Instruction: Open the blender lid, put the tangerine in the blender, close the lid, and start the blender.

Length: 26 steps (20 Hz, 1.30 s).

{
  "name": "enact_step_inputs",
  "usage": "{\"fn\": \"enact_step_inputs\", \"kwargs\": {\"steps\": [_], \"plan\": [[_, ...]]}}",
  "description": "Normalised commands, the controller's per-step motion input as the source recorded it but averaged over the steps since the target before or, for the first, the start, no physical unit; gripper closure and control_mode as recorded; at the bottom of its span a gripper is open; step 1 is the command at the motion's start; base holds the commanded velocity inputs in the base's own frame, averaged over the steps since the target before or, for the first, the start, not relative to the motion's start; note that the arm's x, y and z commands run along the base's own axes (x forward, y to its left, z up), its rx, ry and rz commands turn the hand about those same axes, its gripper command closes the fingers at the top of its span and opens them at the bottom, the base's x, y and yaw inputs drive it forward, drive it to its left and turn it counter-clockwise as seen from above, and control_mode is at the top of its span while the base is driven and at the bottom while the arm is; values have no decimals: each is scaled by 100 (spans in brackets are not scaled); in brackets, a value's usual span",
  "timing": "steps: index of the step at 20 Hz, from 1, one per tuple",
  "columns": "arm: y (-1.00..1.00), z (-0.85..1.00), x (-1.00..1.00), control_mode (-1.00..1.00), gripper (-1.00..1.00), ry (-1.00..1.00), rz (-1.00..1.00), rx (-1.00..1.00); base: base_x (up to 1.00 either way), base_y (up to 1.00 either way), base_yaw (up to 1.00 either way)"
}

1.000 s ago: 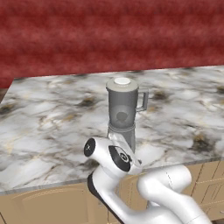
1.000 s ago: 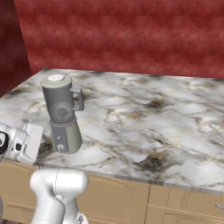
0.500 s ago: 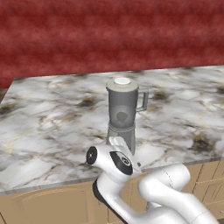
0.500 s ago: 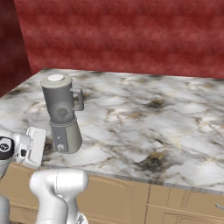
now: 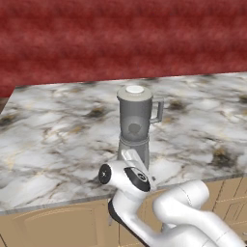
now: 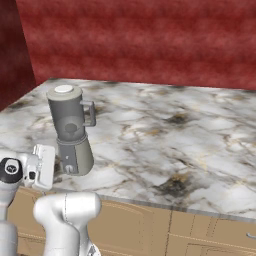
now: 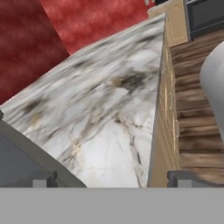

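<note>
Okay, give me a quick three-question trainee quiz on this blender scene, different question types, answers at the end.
1. True or false: the blender lid sits on the blender jar.
2. Multiple choice: the gripper is A) shut on the lid, B) open and holding nothing, C) shut on the jar handle.
3. Fill in: in the right base view, the blender stands on the marble counter near its ____ edge.

Key: 1 true; 2 B; 3 front
</note>
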Motion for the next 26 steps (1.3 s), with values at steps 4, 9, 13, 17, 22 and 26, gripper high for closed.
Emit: {"fn": "enact_step_inputs", "kwargs": {"steps": [4,9,13,17,22,26], "plan": [[0,-5,23,-100,-100,0,3,0,0,0,0],[0,-11,24,-100,-100,0,4,0,0,0,0],[0,-15,16,-100,-100,0,5,0,0,0,0],[0,-16,14,-100,-100,-1,4,0,0,0,0],[0,-16,14,-100,-100,-2,4,0,0,0,0],[0,-16,14,-100,-100,-4,4,0,0,0,0]]}}
